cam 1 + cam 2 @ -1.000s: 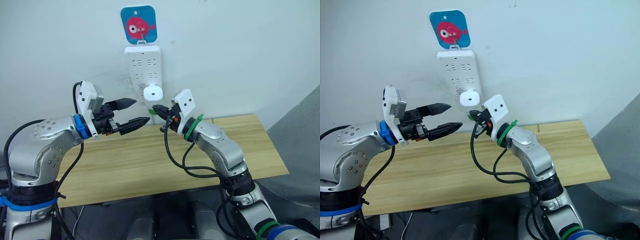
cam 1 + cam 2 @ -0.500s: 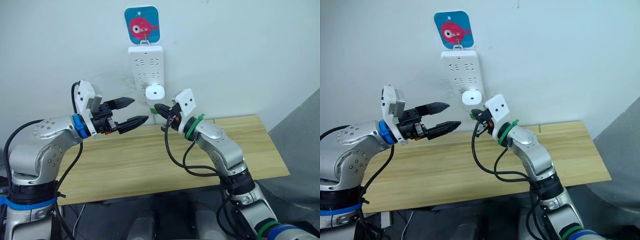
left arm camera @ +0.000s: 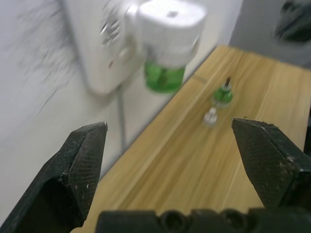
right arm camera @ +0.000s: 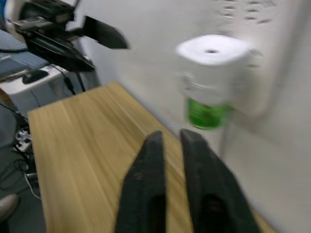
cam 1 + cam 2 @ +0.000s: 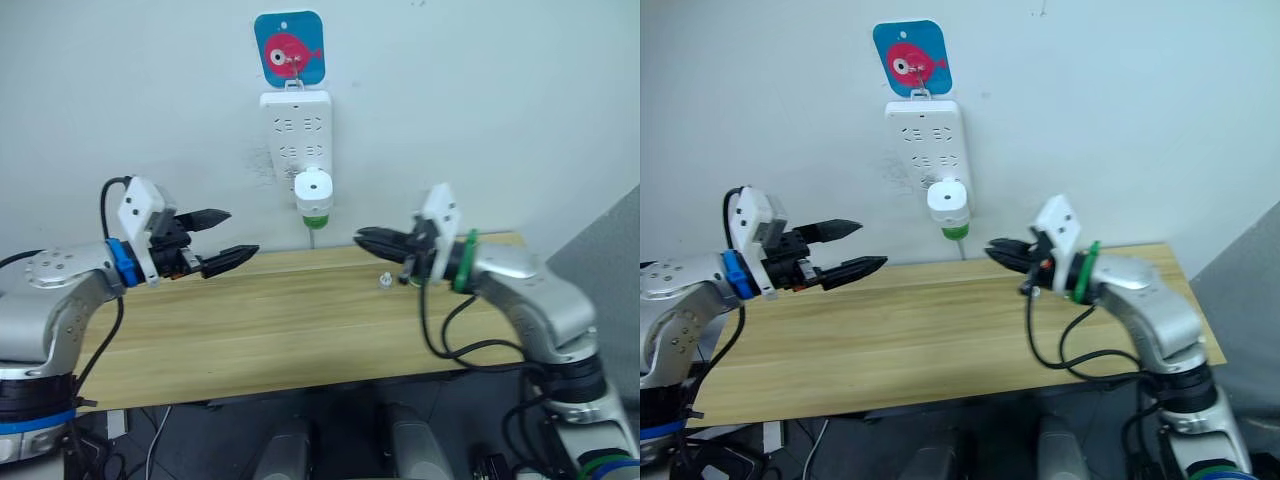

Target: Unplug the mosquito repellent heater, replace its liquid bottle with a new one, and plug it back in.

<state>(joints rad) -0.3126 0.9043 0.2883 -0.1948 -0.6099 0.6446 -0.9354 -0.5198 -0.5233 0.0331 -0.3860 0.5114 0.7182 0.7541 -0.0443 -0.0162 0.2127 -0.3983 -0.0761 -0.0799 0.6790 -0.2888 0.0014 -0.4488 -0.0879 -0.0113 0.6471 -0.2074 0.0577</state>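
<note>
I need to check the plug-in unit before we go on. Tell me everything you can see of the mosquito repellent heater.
The mosquito repellent heater is a small white rounded plastic unit with a round vent hole on its face. A green bottle hangs beneath it. It sits plugged into the lower part of the white power strip on the wall, above the wooden table. Neither tool touches it.

pale wall (image 5: 520, 90) behind a light wooden table (image 5: 300, 330) — a blue fish hook plate (image 5: 290, 47) hangs above it.
</note>
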